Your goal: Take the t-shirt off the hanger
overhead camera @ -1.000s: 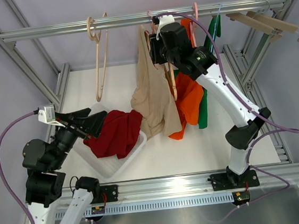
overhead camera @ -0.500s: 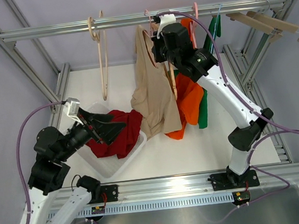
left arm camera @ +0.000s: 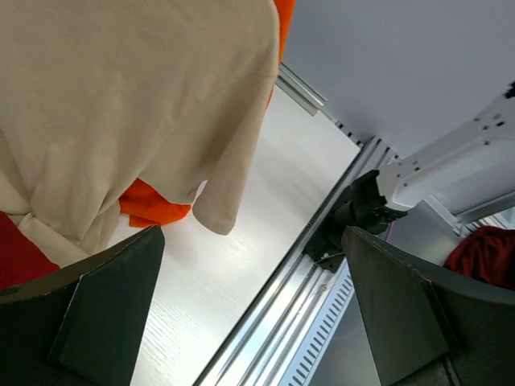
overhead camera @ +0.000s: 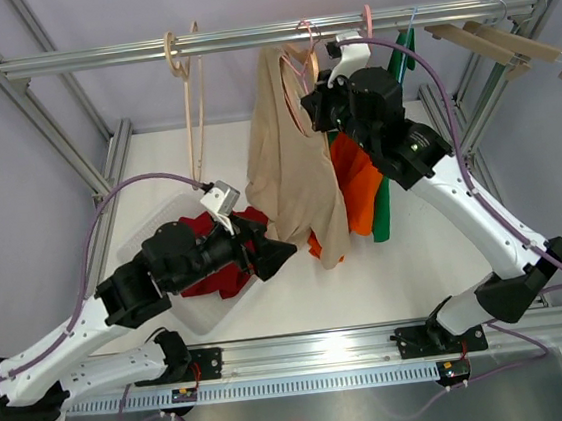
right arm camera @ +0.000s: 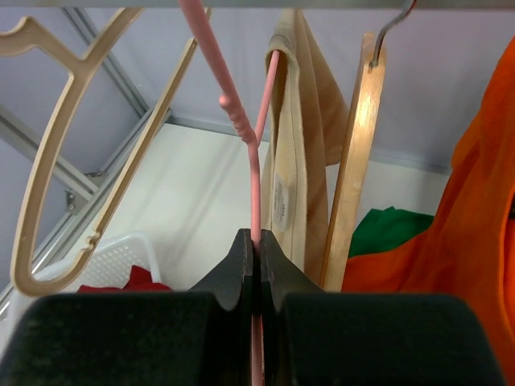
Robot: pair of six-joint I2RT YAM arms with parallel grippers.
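Observation:
A beige t-shirt hangs from a pink hanger on the rail; its sleeve and lower hem show in the left wrist view. My right gripper is shut on the pink hanger's arm, with the shirt's collar and label just right of it. My left gripper is open and empty, below the shirt's lower hem, apart from the cloth; its fingers frame the table.
An orange shirt and a green garment hang right of the beige one. A white basket holds a red shirt. Empty wooden hangers hang left, more at the right.
My left arm swung right from over the basket toward the beige shirt's lower hem. My right gripper moved right and up with the pink hanger, and the shirt shifted with it.

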